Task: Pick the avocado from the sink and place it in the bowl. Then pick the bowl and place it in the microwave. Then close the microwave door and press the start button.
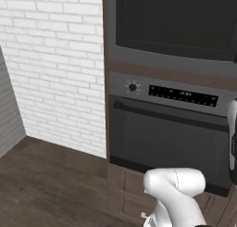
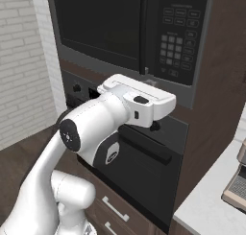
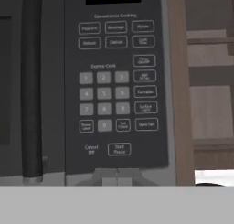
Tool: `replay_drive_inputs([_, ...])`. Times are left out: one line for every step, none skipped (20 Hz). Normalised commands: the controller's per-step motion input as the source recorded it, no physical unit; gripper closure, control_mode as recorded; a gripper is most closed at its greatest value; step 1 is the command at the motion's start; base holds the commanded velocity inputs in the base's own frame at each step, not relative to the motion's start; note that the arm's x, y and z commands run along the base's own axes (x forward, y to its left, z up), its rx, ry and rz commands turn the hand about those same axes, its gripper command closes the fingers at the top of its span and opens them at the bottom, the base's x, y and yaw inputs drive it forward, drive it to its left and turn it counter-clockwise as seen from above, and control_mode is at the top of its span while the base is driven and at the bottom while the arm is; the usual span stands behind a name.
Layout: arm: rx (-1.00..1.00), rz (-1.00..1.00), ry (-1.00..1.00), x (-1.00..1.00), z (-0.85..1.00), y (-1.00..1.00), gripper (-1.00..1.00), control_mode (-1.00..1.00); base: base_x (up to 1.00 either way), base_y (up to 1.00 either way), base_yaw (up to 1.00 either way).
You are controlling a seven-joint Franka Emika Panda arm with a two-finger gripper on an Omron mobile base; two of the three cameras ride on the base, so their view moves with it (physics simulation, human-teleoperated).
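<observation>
A: Nearest in the right base view, the white arm (image 2: 91, 133) sweeps up from the lower left, elbow bent, the hand laid flat toward the cabinet wall.

B: And the gripper (image 2: 150, 80)? Spread or pressed together?

A: Cannot tell. The hand's white body hides the fingers, and they aren't clear in the hand view either. It sits just under the microwave's lower edge, close to the front.

B: Behind the arm?

A: The oven (image 1: 169, 138) with its bar handle, two knobs and a dark display strip, set in brown cabinetry.

B: Above that, the microwave (image 2: 129, 32).

A: Yes, and the microwave door (image 2: 98, 25) is shut, dark glass flush with the frame. The bowl and avocado can't be seen through it.

B: The hand view looks right at the keypad.

A: The control panel (image 3: 114, 81) is square ahead: yellow clock digits on top, number keys, and the start button (image 3: 119, 149) low in the middle.

B: Farthest out?

A: White brick wall (image 1: 55, 73) to the left, pale counter (image 2: 211, 195) at right.
</observation>
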Motion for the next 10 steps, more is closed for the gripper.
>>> replay_drive_inputs([0.0,0.0,0.0,0.51,0.0,0.0,1.0,-1.0,0.0,0.0,0.0])
replay_drive_inputs([0.0,0.01,0.0,0.44,0.0,-0.01,1.0,-1.0,0.0,0.0,0.0])
replay_drive_inputs([0.0,0.01,0.0,0.4,0.0,-0.09,1.0,-1.0,0.0,0.0,0.0])
replay_drive_inputs([0.0,0.02,0.0,0.28,0.0,-0.09,1.0,-1.0,0.0,0.0,0.0])
replay_drive_inputs([0.0,0.03,0.0,0.04,0.0,-0.13,1.0,-1.0,0.0,0.0,0.0])
replay_drive_inputs([0.0,0.03,0.0,0.06,0.0,-0.14,1.0,-1.0,0.0,0.0,0.0])
replay_drive_inputs([0.0,0.03,0.0,0.09,0.0,-0.14,1.0,-1.0,0.0,0.0,0.0])
replay_drive_inputs([0.0,0.03,0.0,0.11,0.0,-0.11,1.0,-1.0,0.0,0.0,0.0])
replay_drive_inputs([0.0,0.03,0.0,0.14,0.0,-0.13,1.0,-1.0,0.0,0.0,0.0])
replay_drive_inputs([0.0,0.03,0.0,0.2,0.0,-0.16,1.0,-1.0,0.0,0.0,0.0])
